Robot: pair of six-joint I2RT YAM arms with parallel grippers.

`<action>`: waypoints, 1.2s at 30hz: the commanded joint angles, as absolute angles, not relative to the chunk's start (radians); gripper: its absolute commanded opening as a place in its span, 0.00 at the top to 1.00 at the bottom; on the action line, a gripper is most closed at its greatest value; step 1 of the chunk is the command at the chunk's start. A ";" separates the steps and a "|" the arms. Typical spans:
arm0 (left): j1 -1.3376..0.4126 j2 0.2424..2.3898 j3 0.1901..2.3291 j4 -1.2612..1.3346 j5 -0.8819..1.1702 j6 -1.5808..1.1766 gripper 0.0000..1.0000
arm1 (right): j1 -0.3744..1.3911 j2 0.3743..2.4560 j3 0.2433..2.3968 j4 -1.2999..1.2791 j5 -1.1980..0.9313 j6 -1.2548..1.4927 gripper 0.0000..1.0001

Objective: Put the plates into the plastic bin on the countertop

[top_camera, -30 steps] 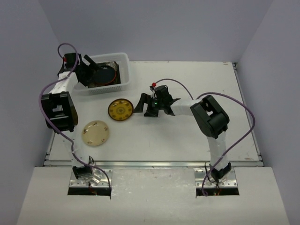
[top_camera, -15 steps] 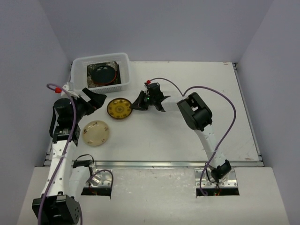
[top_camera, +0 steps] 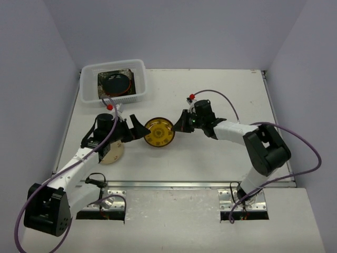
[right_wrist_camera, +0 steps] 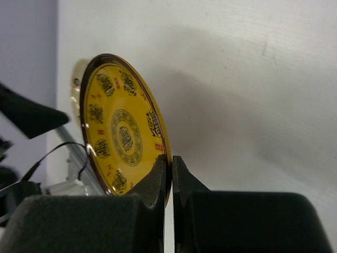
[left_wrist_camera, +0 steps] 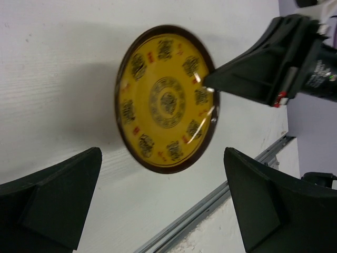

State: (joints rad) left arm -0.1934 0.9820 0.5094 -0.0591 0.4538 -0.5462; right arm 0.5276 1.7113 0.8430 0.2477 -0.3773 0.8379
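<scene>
Here, plastic bin (top_camera: 140, 79): white and slotted, at the far left corner of the worktop, well apart from both claws.
Bin contents: a black round plate (top_camera: 116, 83) lies on top, with the edges of other plates showing around it.
Cream plate (top_camera: 113, 156): flat on the worktop near the front left, partly hidden under the left arm's wrist.
Yellow-patterned plate (top_camera: 159, 132): mid-worktop, outside the bin and tilted only slightly, with its shadow on the surface beside it. Whether its lower edge touches the worktop, I cannot tell.
In the way: the left claw stands just left of the yellow-patterned plate, on the side toward the bin.
Room: 3 plain pale lilac walls (top_camera: 184, 31) close in the back and both sides.
Worktop (top_camera: 210, 163): flat, white and matte.
Metal rail (top_camera: 174, 184): runs along the near edge, in front of the 2 arm bases.
Purple cables (top_camera: 295, 142): loop along both arms.
Right arm (top_camera: 263, 147): elbow out to the right, forearm reaching left toward the centre.
Left arm (top_camera: 79, 158): stretched low from its base, slanting up and to the right.
Left claw (top_camera: 141, 128): spread wide, holding nothing, and facing the plate's patterned side.
Right claw (top_camera: 178, 126): pinched tight on the right rim of the yellow-patterned plate, 1 finger on each face.
</scene>
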 commanded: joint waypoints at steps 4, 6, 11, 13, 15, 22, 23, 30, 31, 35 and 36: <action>-0.267 1.081 0.567 0.116 0.434 -0.572 0.08 | 0.417 1.604 0.758 0.401 -0.685 0.788 1.00; -0.282 1.098 0.573 0.140 0.446 -0.580 0.15 | 0.417 1.596 0.750 0.428 -0.706 0.798 1.00; -0.341 1.157 0.591 0.205 0.487 -0.593 0.61 | 0.417 1.589 0.722 0.522 -0.768 0.857 1.00; -0.350 1.168 0.593 0.202 0.480 -0.591 0.76 | 0.417 1.587 0.717 0.532 -0.766 0.864 1.00; -0.351 1.170 0.591 0.194 0.472 -0.587 0.91 | 0.417 1.583 0.716 0.531 -0.758 0.864 1.00; -0.335 1.162 0.690 0.077 0.307 -0.557 1.00 | 0.377 1.545 0.655 0.505 -0.685 0.871 0.19; -0.309 1.164 0.731 0.033 0.246 -0.546 1.00 | 0.357 1.526 0.626 0.489 -0.658 0.873 0.09; 0.129 1.149 0.806 0.039 0.095 -0.725 1.00 | 0.315 1.361 0.474 0.312 -0.479 0.775 0.01; 0.145 1.165 0.818 0.061 0.054 -0.756 1.00 | 0.314 1.345 0.452 0.314 -0.483 0.778 0.01; 0.172 1.289 0.925 0.107 -0.108 -0.817 1.00 | 0.314 1.295 0.369 0.361 -0.512 0.802 0.01; 0.179 1.399 1.022 0.110 -0.134 -0.805 1.00 | 0.314 1.288 0.355 0.387 -0.531 0.823 0.01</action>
State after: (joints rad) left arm 0.1773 1.2363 0.8397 0.0160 0.0183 -0.7274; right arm 0.3113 1.3307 0.4048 0.3336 -0.5263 0.8186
